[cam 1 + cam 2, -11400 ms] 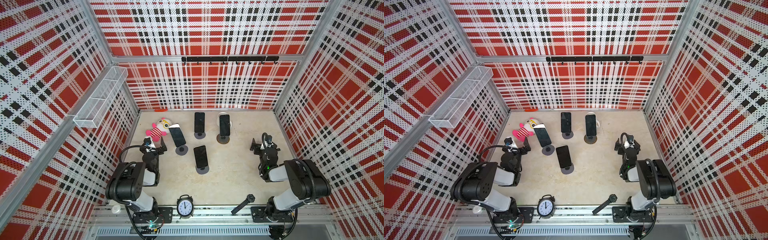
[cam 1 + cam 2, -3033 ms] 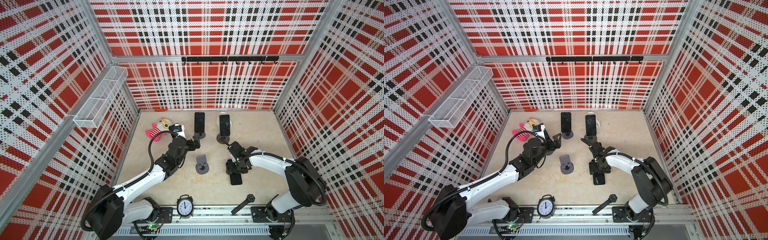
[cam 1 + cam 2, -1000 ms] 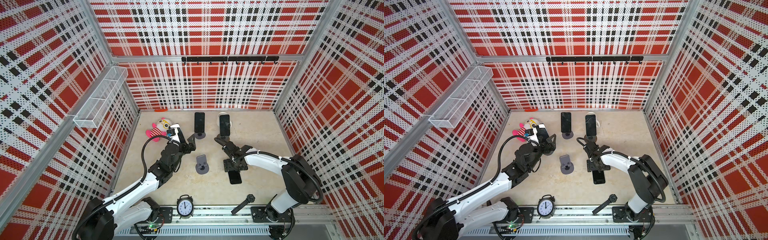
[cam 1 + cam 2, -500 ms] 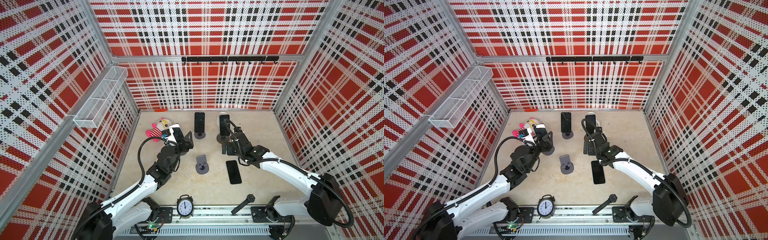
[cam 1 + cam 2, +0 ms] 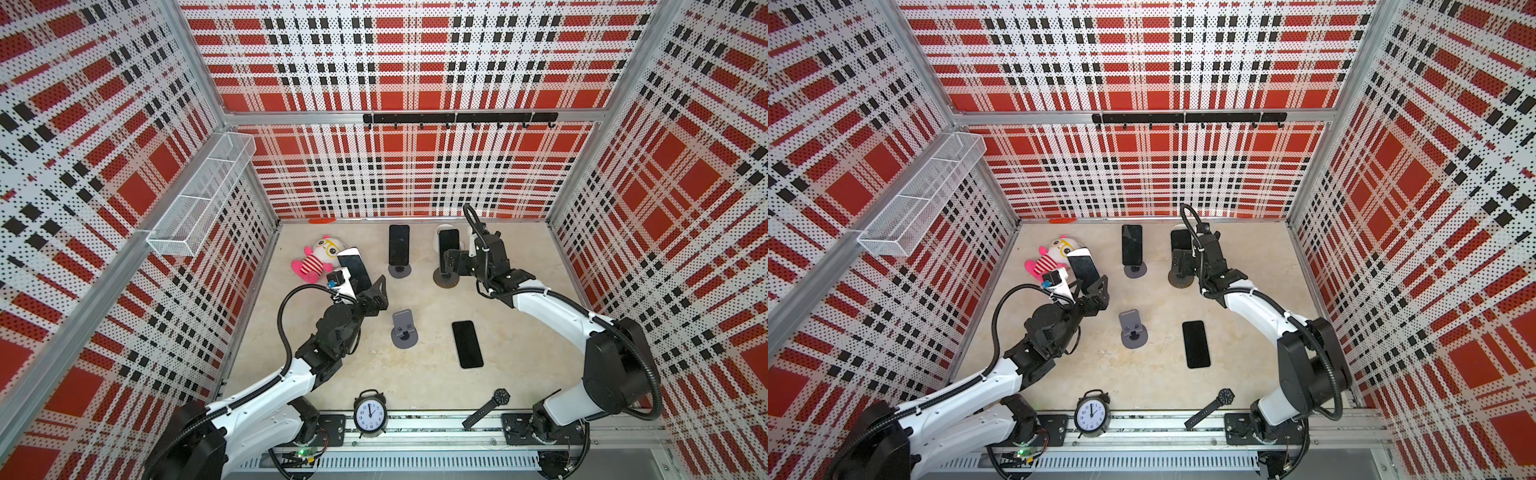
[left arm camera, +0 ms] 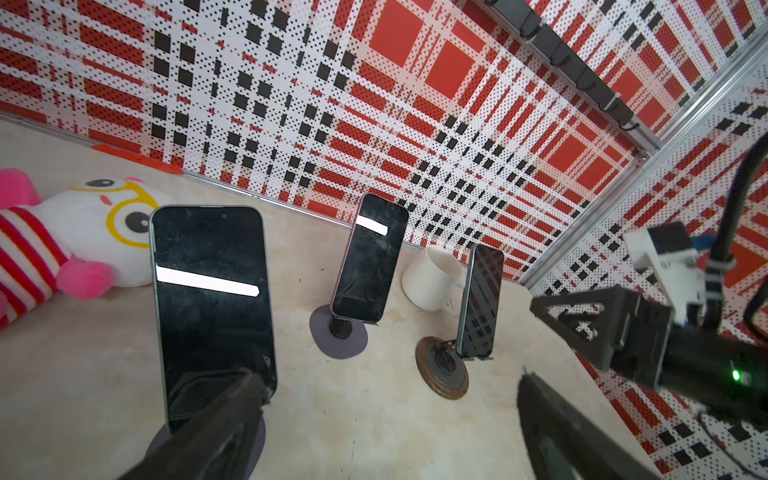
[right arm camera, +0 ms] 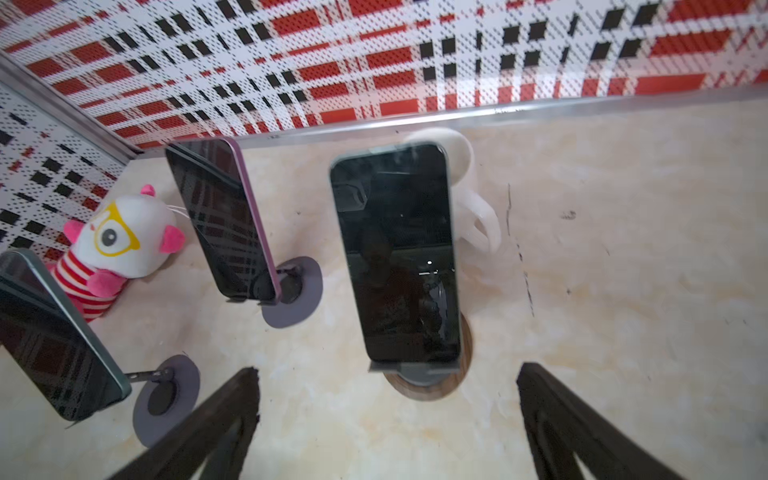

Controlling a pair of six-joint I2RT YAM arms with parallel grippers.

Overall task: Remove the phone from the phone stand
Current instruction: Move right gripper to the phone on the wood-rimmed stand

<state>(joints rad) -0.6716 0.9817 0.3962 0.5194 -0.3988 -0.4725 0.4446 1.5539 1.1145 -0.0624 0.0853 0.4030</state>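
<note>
Made out only numerals on the alarm clock (image 5: 370, 417) dial, too small to read. Found one phone (image 5: 467, 344) lying flat, screen up, on the table (image 5: 532, 249) right of the empty grey stand (image 5: 403, 332), long axis running front to back with a slight slant. Counted three others propped in portrait, leaning back, screens toward the front: left phone (image 5: 354, 269) before the plush toy (image 5: 320, 259), middle phone (image 5: 399, 245) beside it, right phone (image 7: 395, 249) on the brown-based stand (image 7: 428, 392) with a white mug (image 7: 461, 162) just behind. Saw the right gripper (image 7: 386, 372) spread wide, squared to that right screen, apart from it and clutching nothing. Saw the left gripper (image 6: 390, 384) likewise spread and empty, one finger (image 6: 216, 424) overlapping the left phone's lower corner in the wrist view; could not judge contact. Noted bare table right of the right phone, narrower gaps between the stands, and open surface around the flat one.
</note>
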